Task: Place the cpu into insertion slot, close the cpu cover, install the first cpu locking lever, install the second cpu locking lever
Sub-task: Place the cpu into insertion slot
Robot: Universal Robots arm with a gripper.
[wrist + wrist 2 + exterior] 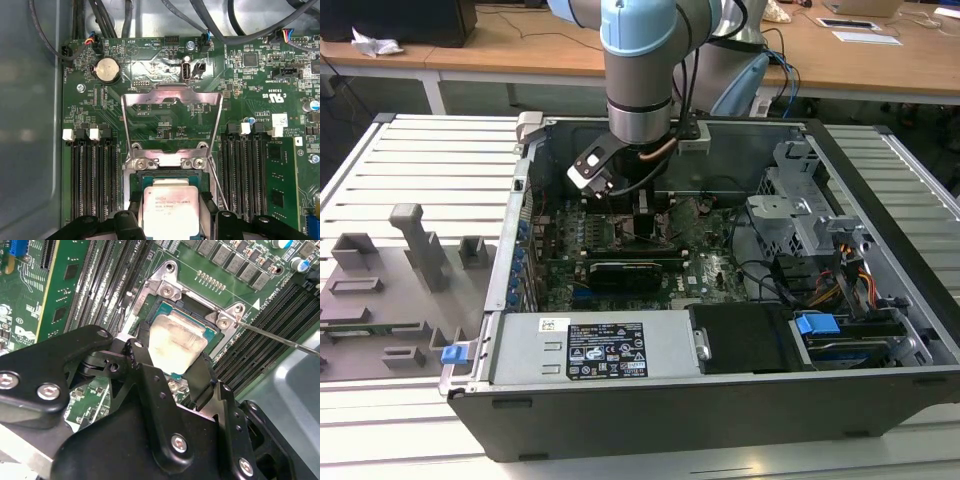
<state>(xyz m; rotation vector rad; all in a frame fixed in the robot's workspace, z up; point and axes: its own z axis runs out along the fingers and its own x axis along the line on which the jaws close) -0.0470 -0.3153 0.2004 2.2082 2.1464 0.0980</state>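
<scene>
Black fingers (pixel 150 385) of the tool (pixel 170 354) fill the near foreground in the second wrist view, one on each side of the cpu (pixel 177 342). They press against two opposite edges, so the tool is clamped on the chip. The cpu lies flat, pale metal top up, right at the insertion slot (pixel 167 172) on the green motherboard (pixel 150 60); whether it's fully seated, I can't tell. In the first wrist view the cpu cover (pixel 172 95) stands swung up and open behind the slot, and a thin locking lever (pixel 216 182) angles free beside it. Memory slots (pixel 92 180) run along both sides. From the exterior view, the arm (pixel 640 60) reaches straight down into the open computer case (pixel 720 400) on the slatted bench (pixel 420 160).
</scene>
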